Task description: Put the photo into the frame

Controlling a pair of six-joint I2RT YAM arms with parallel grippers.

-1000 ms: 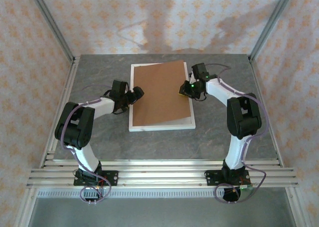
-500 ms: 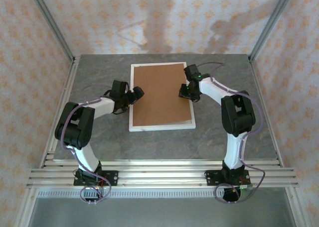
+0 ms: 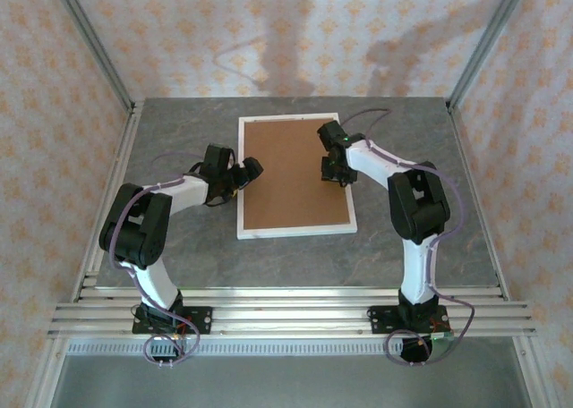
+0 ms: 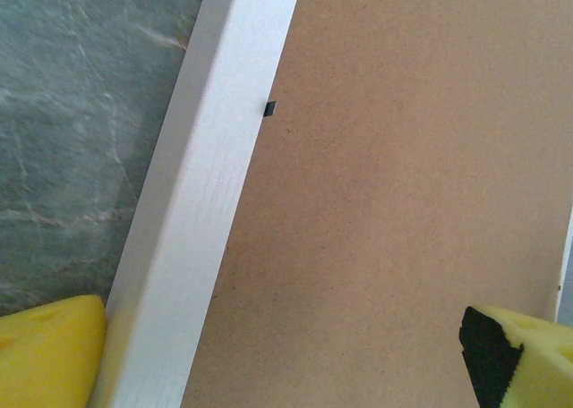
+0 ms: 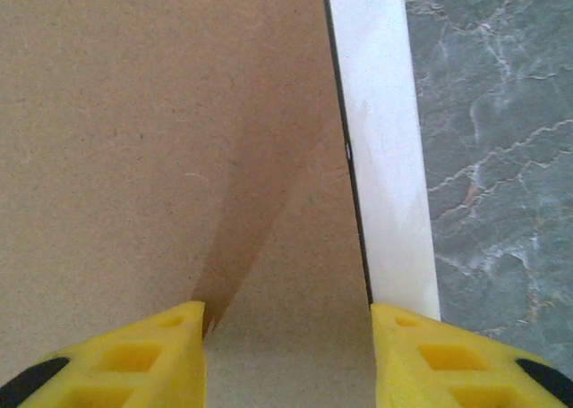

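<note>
Frame [image 3: 295,232] flat, brown board [image 3: 291,175] inside. Left tool [image 3: 254,168] apart at frame's left border; right tool [image 3: 333,176] apart over board's right edge.

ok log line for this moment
backing board: lying in frame | left claw: open, over left border | right claw: open, over board's right edge

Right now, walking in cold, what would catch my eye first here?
A plain brown backing board lies flat inside a white frame in the middle of the grey marbled table. On either side, the left gripper stands open astride the frame's left border, and the right gripper is open above the board's right edge.
</note>
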